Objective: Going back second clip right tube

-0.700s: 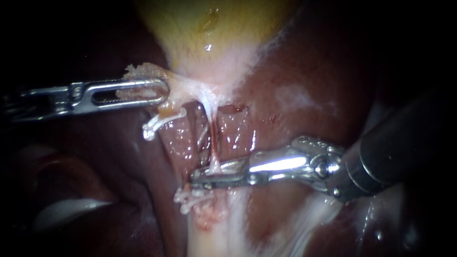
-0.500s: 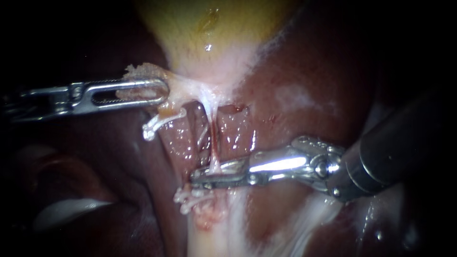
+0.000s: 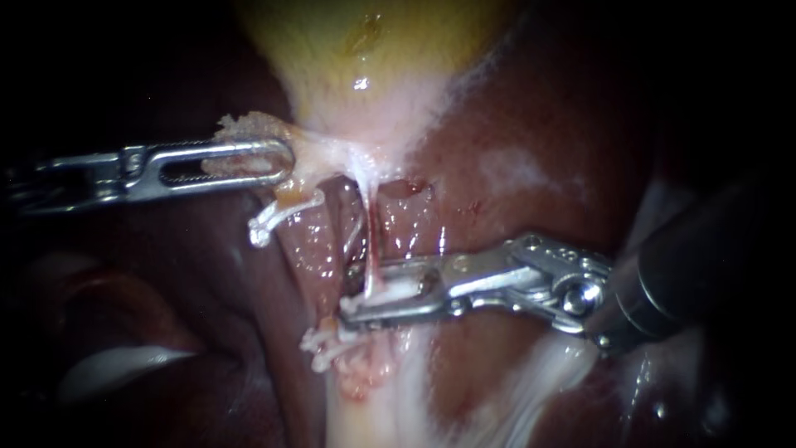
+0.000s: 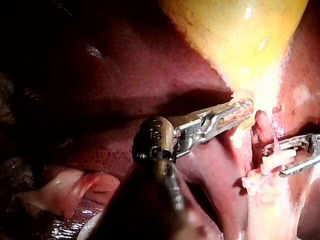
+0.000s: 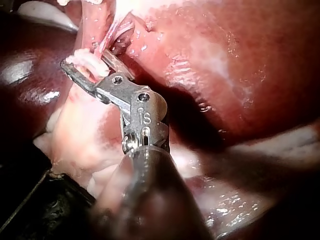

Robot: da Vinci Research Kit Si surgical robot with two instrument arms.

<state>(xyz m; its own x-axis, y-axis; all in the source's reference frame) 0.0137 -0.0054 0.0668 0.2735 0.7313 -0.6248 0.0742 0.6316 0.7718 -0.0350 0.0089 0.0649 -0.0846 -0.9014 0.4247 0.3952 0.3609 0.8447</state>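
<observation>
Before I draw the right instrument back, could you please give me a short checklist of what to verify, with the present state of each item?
1. Right instrument end effector open: ok, a gap shows between its jaws.
2. White clip released: cannot tell; it lies between the jaws, across the thin tube.
3. Clip fully shut on that tube: cannot tell.
4. Left instrument holding the tissue at the gallbladder's narrow end: ok, jaws shut on it.
5. Lower clips clear of the right instrument's tip: cannot tell; they lie very close.
</observation>
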